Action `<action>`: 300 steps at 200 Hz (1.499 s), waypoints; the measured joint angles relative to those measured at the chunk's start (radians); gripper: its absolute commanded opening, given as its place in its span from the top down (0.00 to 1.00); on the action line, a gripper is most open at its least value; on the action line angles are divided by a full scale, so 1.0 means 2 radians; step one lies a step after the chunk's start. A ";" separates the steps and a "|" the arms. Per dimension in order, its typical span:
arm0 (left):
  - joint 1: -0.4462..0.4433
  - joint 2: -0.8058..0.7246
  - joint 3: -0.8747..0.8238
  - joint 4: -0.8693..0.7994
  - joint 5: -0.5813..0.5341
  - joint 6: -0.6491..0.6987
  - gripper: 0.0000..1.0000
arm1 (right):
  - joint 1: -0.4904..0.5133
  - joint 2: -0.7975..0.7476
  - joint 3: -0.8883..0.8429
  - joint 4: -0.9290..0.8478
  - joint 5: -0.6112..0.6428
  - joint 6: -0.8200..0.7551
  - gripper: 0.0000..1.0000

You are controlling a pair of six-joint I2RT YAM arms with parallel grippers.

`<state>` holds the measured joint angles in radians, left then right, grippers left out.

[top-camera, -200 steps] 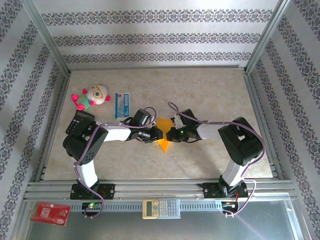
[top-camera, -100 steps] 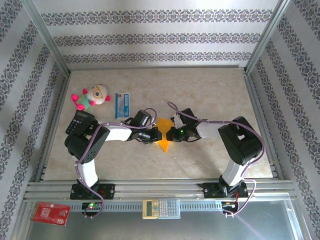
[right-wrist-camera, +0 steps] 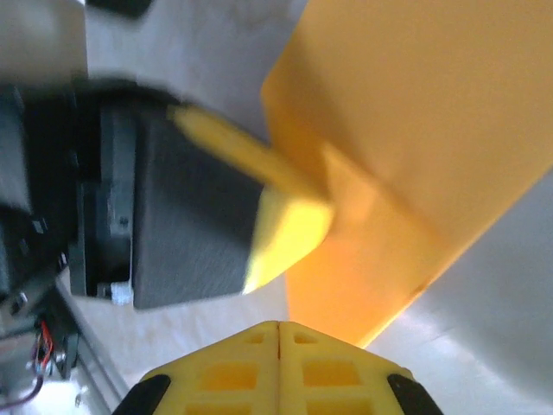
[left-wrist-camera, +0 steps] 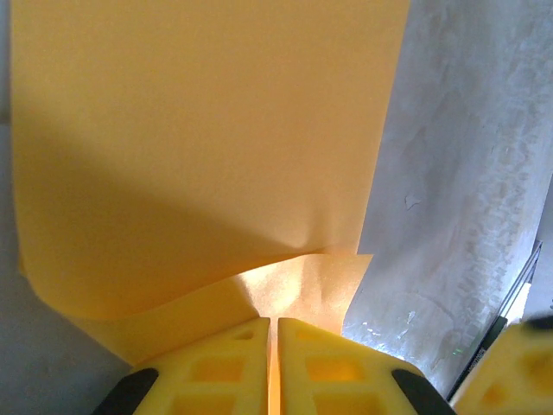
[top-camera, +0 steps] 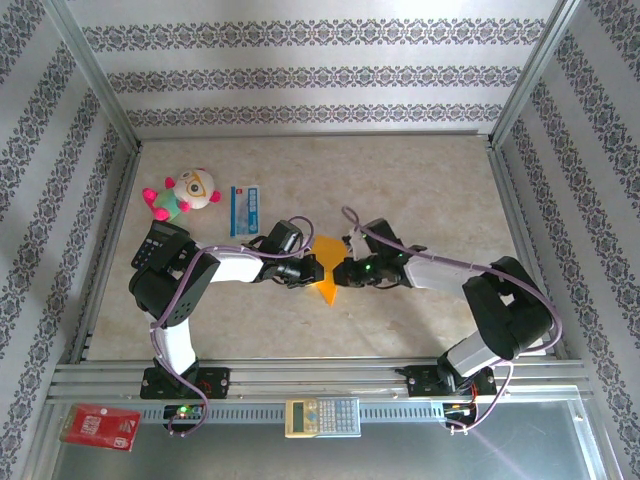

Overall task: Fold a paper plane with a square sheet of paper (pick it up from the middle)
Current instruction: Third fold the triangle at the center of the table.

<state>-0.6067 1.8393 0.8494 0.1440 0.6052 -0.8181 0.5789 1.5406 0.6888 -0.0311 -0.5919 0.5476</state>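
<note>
The thin orange-yellow square sheet of paper [left-wrist-camera: 199,130] curls over on the beige table [top-camera: 420,190]. The left gripper [left-wrist-camera: 272,323] has its jaws pinching the sheet's edge. The right gripper [right-wrist-camera: 278,328] has its jaws closed beside it.

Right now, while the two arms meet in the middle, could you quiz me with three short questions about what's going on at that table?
1. What is the left gripper shut on?
A) a cup
B) the orange-yellow sheet of paper
C) a spoon
2. True or false: the right gripper stands wide open, far from the paper.
3. On whose side of the table does the plush toy lie, the left arm's or the right arm's?

Key: 1 B. 2 False: it is shut, right at the paper. 3 The left arm's.
</note>
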 measured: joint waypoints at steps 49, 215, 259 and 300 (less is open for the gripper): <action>0.000 0.000 0.000 0.000 0.000 0.000 0.87 | 0.049 0.039 -0.004 0.051 -0.004 0.024 0.99; 0.000 0.000 0.000 -0.001 0.000 0.007 0.87 | 0.055 0.043 -0.062 0.119 0.014 0.039 1.00; 0.000 -0.001 0.000 -0.001 0.000 0.011 0.87 | 0.060 0.012 -0.096 0.130 0.016 0.047 1.00; 0.000 -0.001 -0.001 -0.001 -0.002 0.011 0.88 | 0.059 -0.010 -0.108 0.108 0.005 0.055 1.00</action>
<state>-0.6075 1.8374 0.8482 0.1413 0.6010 -0.7952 0.6975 1.5204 0.4725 0.1848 -0.5819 0.6571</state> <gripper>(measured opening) 0.124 0.049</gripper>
